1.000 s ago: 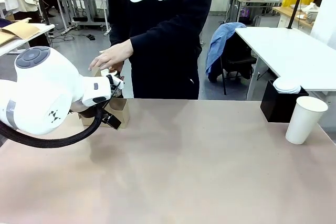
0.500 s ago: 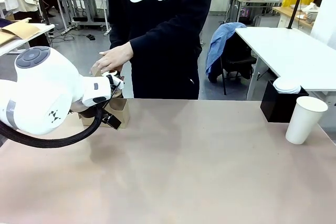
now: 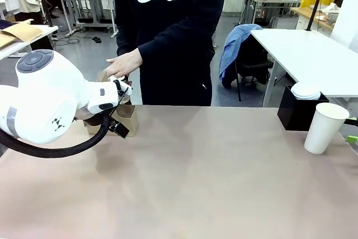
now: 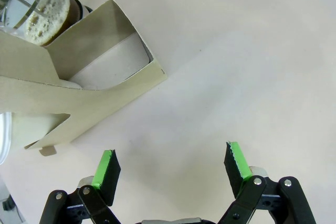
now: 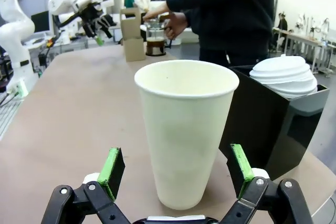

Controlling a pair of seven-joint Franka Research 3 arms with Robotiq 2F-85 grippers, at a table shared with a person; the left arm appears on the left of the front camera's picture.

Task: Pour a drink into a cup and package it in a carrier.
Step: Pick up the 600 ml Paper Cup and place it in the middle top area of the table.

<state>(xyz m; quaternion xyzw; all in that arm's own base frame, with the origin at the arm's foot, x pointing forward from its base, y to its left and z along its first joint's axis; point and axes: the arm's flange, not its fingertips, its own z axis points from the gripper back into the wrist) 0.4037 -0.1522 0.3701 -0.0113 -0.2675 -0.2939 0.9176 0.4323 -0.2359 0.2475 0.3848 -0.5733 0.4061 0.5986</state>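
Observation:
The white paper cup (image 5: 186, 129) stands upright and empty just ahead of the fingers of my right gripper (image 5: 176, 163), which is open and not touching it. In the front view the cup (image 3: 325, 127) is at the table's far right, with a green fingertip (image 3: 352, 137) at the picture's edge beside it. The brown cardboard carrier (image 4: 79, 93) lies just ahead of my open, empty left gripper (image 4: 170, 163), at the far left of the table (image 3: 126, 117). Behind it stands a glass pitcher with the dark foamy drink (image 4: 39, 9). A person's hand (image 5: 176, 24) holds the pitcher (image 5: 155, 43).
A black box (image 3: 296, 113) with a stack of white lids (image 3: 306, 90) stands just behind the cup. The person in a black hoodie stands at the far edge, one hand (image 3: 124, 62) over the carrier. The tan table (image 3: 196, 183) stretches between both arms.
The person's hand has shifted slightly right and down over the carrier. A green fingertip of my right gripper has come into the front view's right edge. The left arm is still.

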